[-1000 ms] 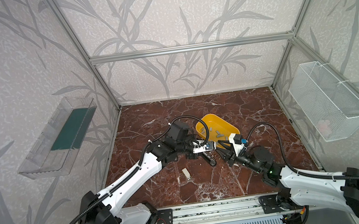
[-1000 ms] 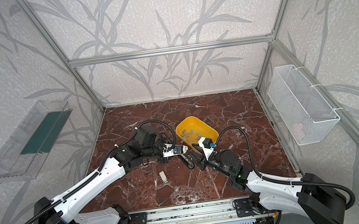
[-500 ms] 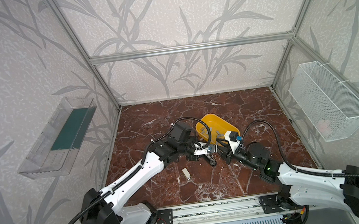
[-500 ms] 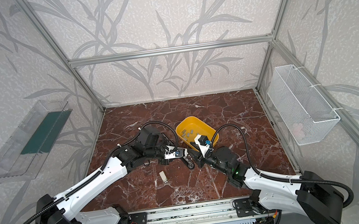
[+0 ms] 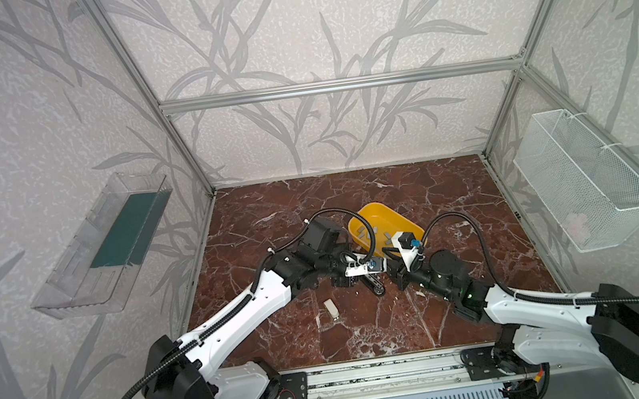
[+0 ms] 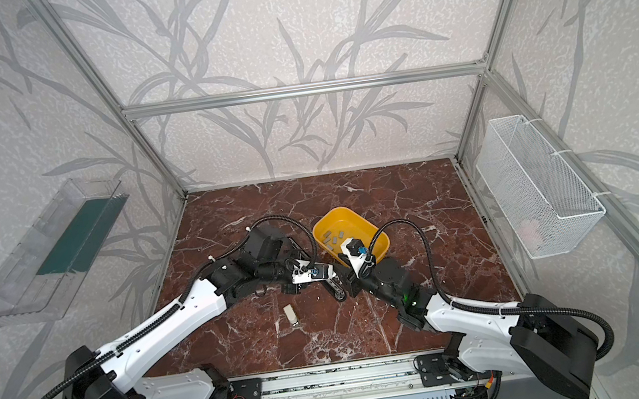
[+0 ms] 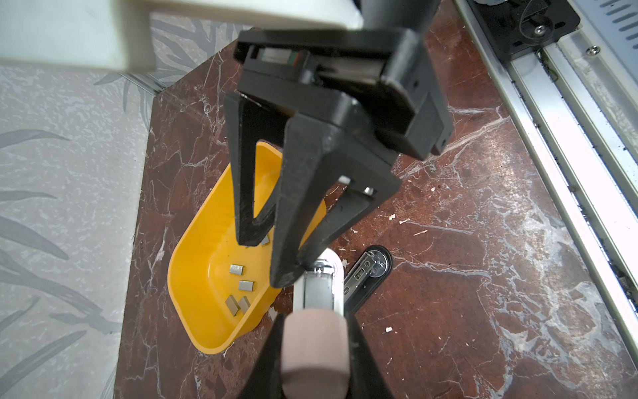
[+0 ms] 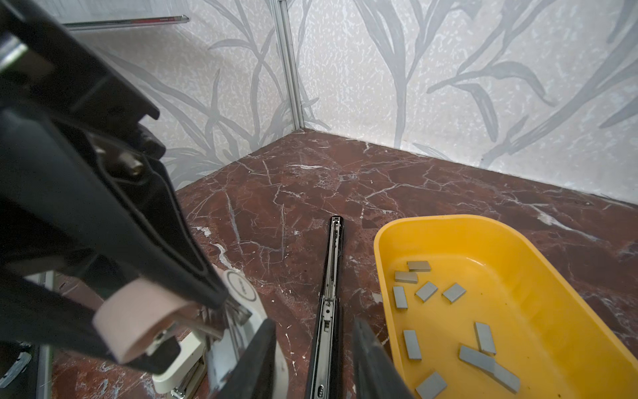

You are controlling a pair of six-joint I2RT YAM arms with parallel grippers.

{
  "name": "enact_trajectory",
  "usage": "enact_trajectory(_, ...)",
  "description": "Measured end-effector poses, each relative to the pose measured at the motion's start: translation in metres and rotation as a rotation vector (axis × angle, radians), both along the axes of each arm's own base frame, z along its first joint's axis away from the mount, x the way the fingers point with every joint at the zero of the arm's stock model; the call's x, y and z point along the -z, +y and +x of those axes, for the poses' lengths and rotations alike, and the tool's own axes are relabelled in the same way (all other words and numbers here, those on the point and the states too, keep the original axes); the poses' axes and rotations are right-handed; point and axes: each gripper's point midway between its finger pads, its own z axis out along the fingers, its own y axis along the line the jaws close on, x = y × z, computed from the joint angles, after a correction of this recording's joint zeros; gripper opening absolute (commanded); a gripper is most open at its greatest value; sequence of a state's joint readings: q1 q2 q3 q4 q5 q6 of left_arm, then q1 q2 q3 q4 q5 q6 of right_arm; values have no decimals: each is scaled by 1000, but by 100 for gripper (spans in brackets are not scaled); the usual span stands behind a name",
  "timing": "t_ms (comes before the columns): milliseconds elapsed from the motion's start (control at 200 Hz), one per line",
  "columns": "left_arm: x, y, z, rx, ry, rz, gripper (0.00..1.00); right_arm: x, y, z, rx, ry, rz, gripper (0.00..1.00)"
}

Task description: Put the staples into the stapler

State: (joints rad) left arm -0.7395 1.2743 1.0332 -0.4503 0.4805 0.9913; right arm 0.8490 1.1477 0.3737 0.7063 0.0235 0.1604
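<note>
My left gripper (image 7: 315,345) is shut on the white top of the stapler (image 7: 319,286), which juts out past a pinkish pad between the fingers. A separate black stapler with its metal rail (image 8: 329,293) lies open on the floor, visible in both top views (image 5: 375,285) (image 6: 336,288). My right gripper (image 8: 312,331) is open, and the rail shows between its fingers without touching them. Seen from the left wrist, the right gripper (image 7: 267,257) hangs by the stapler's nose. The staples (image 8: 424,292) (image 7: 241,285) (image 6: 333,238) lie loose in a yellow tray (image 5: 396,220).
The yellow tray (image 8: 518,235) stands right behind both grippers. A small beige block (image 5: 331,309) lies on the marble floor in front of the left arm. A clear shelf (image 5: 106,245) hangs on the left wall and a white wire basket (image 5: 584,182) on the right wall.
My right gripper has moved forward and left, closing up on the stapler, and its jaws have narrowed slightly. The left gripper still holds the stapler in about the same place.
</note>
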Motion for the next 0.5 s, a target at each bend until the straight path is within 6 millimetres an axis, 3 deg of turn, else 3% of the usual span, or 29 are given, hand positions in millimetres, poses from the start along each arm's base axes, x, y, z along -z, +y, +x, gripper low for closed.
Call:
enact_trajectory(185,-3,-1,-4,2,25,-21,0,9,2,5,12,24,-12,38)
enact_trajectory(500,-31,-14,-12,36,41,-150,0,24,7,7,6,75,-36,38)
